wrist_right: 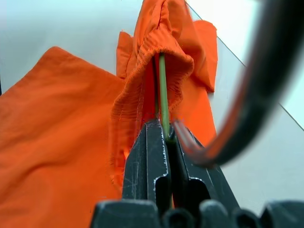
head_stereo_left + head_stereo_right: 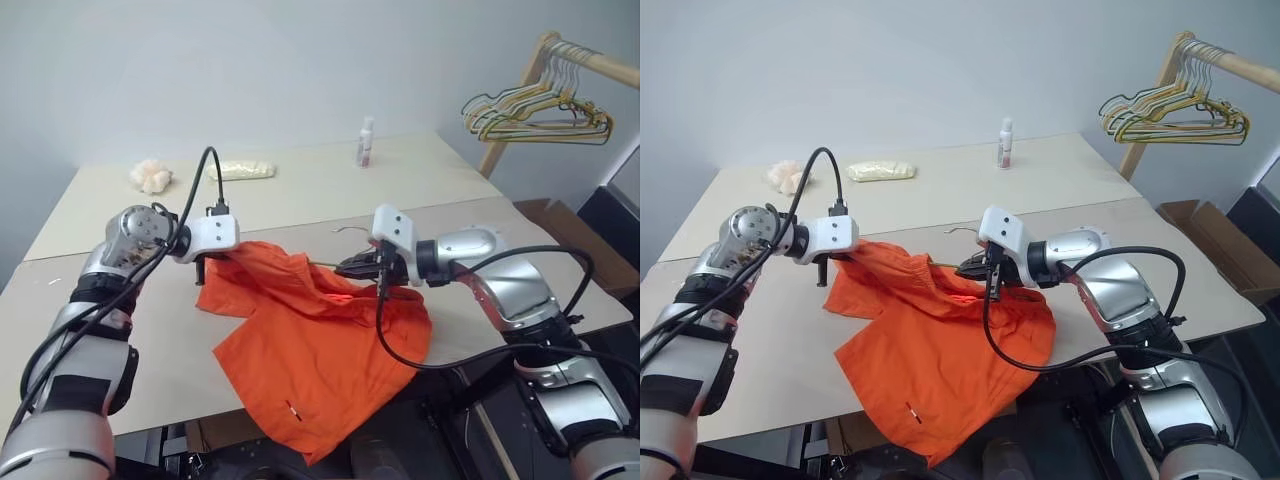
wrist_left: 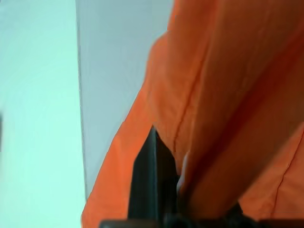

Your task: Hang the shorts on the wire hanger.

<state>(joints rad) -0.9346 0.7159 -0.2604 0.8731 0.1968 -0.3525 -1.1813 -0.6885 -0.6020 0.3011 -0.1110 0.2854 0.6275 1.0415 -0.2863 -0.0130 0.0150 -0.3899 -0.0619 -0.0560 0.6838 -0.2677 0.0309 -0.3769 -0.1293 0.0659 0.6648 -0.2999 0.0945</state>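
The bright orange fabric shorts stretch between the left end effector, pinching their corner, and the right end effector. Beyond the right end effector a thin wire hanger's hook pokes above the beige tabletop.

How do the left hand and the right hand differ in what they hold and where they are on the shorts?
The left hand is shut on the fabric edge of the shorts at their left end, while the right hand is shut on the wire hanger near the gathered waistband. The left hand holds cloth alone; the right hand pinches thin green wire that runs into the waistband. Both hands are closed, and only the left holds the shorts up above the table.
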